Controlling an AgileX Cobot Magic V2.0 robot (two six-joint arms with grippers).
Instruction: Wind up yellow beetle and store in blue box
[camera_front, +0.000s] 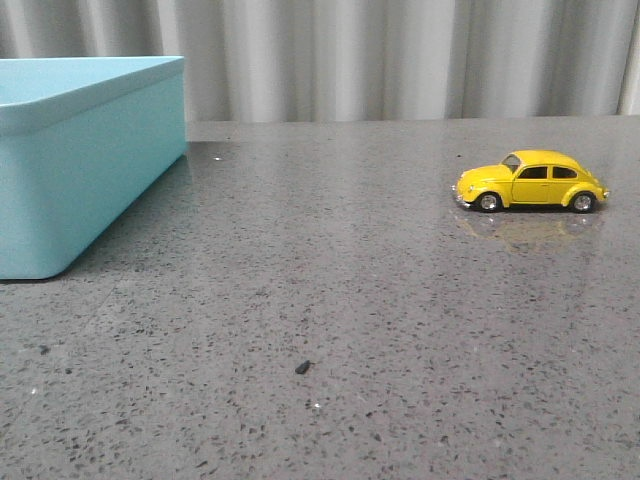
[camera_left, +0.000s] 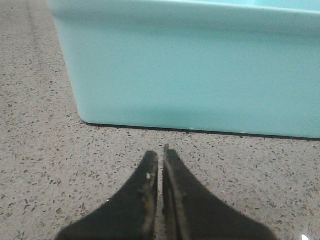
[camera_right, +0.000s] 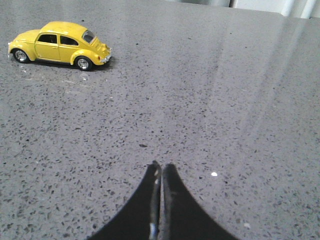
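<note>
The yellow beetle (camera_front: 530, 182) stands on its wheels on the grey speckled table at the right, nose pointing left. It also shows in the right wrist view as the yellow beetle (camera_right: 59, 45), well ahead of my right gripper (camera_right: 161, 166), which is shut and holds nothing. The blue box (camera_front: 75, 150) stands at the far left of the table. In the left wrist view the blue box (camera_left: 200, 65) fills the space ahead of my left gripper (camera_left: 160, 152), which is shut and empty, a short way from the box wall. Neither arm shows in the front view.
A small dark fleck (camera_front: 302, 367) lies on the table near the front middle. A pleated grey curtain (camera_front: 400, 50) hangs behind the table's far edge. A white speck (camera_right: 214, 174) lies close to my right fingertips.
</note>
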